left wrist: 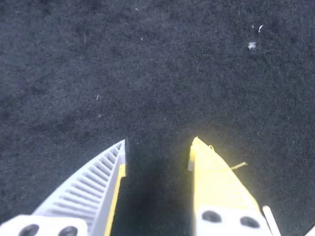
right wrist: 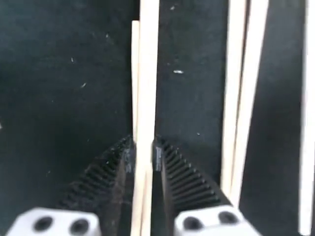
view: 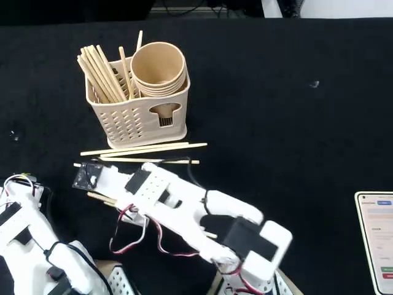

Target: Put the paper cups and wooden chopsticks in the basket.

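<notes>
Pinching a wooden chopstick (right wrist: 147, 73) between its jaws, the right end effector (right wrist: 142, 145) sits just in front of the basket (view: 138, 120), near loose chopsticks (view: 147, 148). Paper cups (view: 158, 64) stand stacked inside the basket beside more chopsticks (view: 101, 74). Whether a second stick is gripped is unclear. The left end effector (left wrist: 159, 142) is spread over bare bench (left wrist: 147, 59).

The table (view: 295, 153) is covered in black cloth. A cream slotted basket (view: 138, 120) stands on it, with several loose wooden chopsticks (view: 144, 148) lying flat just beside its near wall. A phone (view: 376, 239) with a lit screen lies well apart from them.
</notes>
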